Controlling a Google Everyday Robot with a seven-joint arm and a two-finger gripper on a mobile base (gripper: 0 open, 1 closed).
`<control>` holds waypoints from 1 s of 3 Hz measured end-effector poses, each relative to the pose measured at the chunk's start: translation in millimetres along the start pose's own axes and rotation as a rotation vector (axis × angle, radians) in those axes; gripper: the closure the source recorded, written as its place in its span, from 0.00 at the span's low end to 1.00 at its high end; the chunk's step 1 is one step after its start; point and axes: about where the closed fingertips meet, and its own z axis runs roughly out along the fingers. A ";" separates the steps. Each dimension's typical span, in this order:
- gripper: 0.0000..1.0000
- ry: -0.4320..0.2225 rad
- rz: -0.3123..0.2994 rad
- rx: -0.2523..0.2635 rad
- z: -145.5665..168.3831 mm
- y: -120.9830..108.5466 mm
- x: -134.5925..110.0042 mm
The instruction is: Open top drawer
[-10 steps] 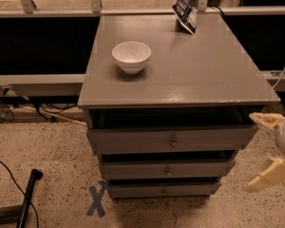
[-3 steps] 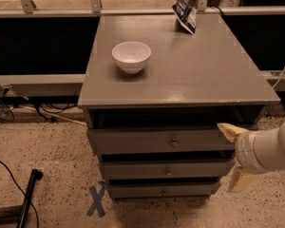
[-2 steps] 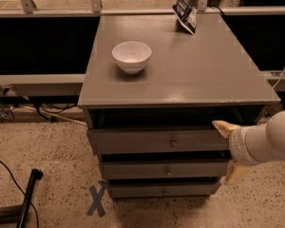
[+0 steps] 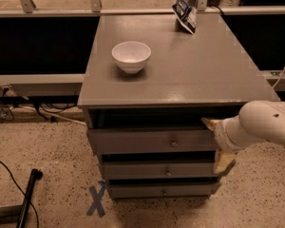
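The cream two-finger gripper is held spread wide. The grey wooden top drawer is seen just to its left.

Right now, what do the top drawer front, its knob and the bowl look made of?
Top drawer: painted wood or board, matte grey, flat even colour. Knob: likely metal, small glint. Bowl: smooth white, ceramic or plastic, can't tell which. Gripper sits open at the drawer's right end.
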 end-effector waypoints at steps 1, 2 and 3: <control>0.05 0.009 0.014 -0.024 22.9 -12.8 6.2; 0.15 0.013 0.030 -0.031 31.9 -21.1 9.7; 0.26 -0.001 0.039 -0.024 24.7 -18.8 6.6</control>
